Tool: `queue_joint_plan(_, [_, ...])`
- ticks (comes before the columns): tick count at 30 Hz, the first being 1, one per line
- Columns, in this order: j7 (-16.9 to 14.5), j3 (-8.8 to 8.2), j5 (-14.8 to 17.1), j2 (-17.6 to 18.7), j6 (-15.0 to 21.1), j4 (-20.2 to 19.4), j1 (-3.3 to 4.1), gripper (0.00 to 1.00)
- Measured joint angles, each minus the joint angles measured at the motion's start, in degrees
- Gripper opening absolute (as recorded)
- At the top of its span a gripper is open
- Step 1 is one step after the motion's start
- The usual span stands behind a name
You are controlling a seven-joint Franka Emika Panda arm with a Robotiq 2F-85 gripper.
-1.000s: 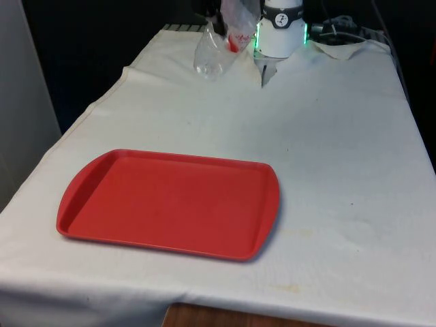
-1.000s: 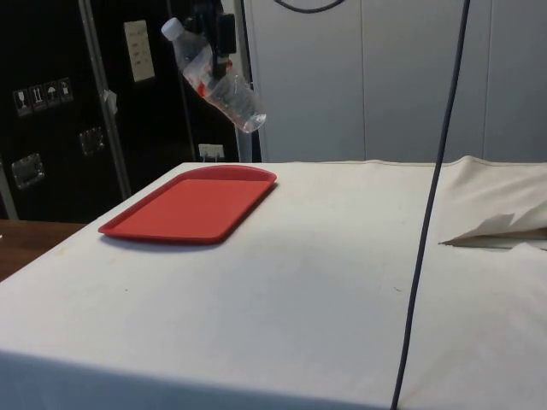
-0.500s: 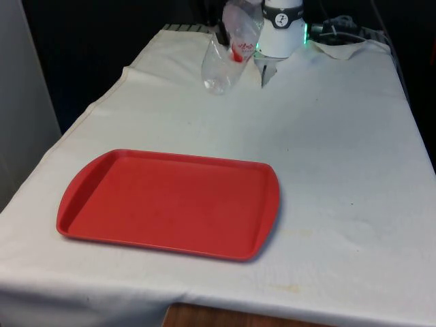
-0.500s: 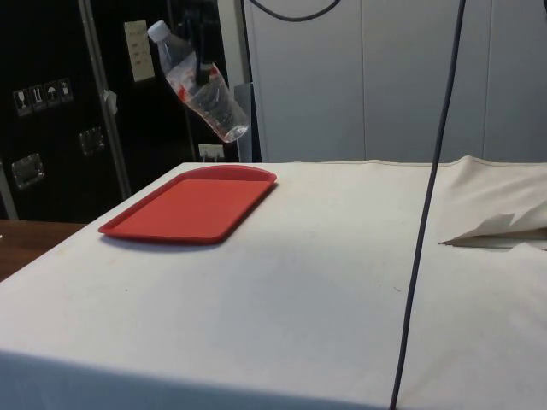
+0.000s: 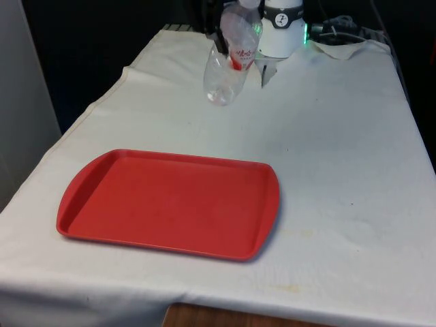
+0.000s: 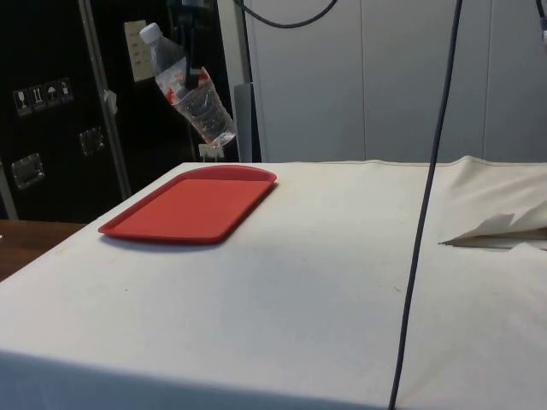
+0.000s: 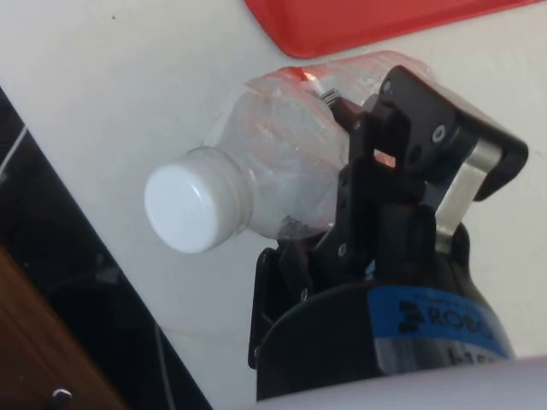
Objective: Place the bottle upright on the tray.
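Bottle [image 6: 189, 91]: one clear plastic bottle with a white cap and a red label, up in the air and tilted, cap end high, high over the table, close by the tray.
Tray [image 5: 170, 202]: one red tray, flat on the white cloth, nothing on it.
Gripper [image 7: 355, 184]: black fingers pinching the bottle's middle, at the label.
Wrist view: the white cap faces the camera and a tray edge [image 7: 376, 21] peeks in beyond the bottle.
Side view: the bottle hangs nearer the camera than the tray's far end, well above it.
Front view: the bottle's top [image 5: 235, 41] runs off the frame's upper edge.
Hard to make out: the gripper against the dark cabinets in the side view.
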Motion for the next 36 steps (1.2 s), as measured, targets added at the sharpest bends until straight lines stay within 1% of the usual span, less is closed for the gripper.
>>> queue_joint_plan(2, [0.11, -0.17, 0.92, 0.4, 0.69, 0.17, 0.0, 0.36])
queue_joint_plan(4, [0.23, -0.17, 1.03, 0.52, 0.86, 0.29, 0.0, 0.36])
queue_joint_plan(11, [2.06, -0.17, 1.38, 0.92, 1.6, 0.46, 0.06, 0.36])
queue_joint_plan(12, [2.86, -0.17, 1.38, 0.97, 1.66, 0.46, 0.06, 0.36])
queue_joint_plan(16, [4.58, -0.17, 1.38, 1.03, 1.83, 0.46, 0.06, 0.36])
queue_joint_plan(17, [4.58, -0.17, 1.38, 1.03, 1.83, 0.46, 0.06, 0.36])
queue_joint_plan(18, [5.5, -0.17, 1.38, 1.03, 1.89, 0.4, 0.11, 0.36])
queue_joint_plan(21, [6.7, -0.17, 1.38, 1.09, 2.01, 0.4, 0.11, 0.36])
queue_joint_plan(25, [7.85, -0.17, 1.38, 1.2, 2.46, 0.34, 0.17, 0.36])
queue_joint_plan(33, [11.86, -0.17, 1.38, 1.78, 3.84, 0.29, 0.34, 0.36])
queue_joint_plan(36, [12.66, -0.17, 1.38, 1.89, 4.13, 0.23, 0.4, 0.36])
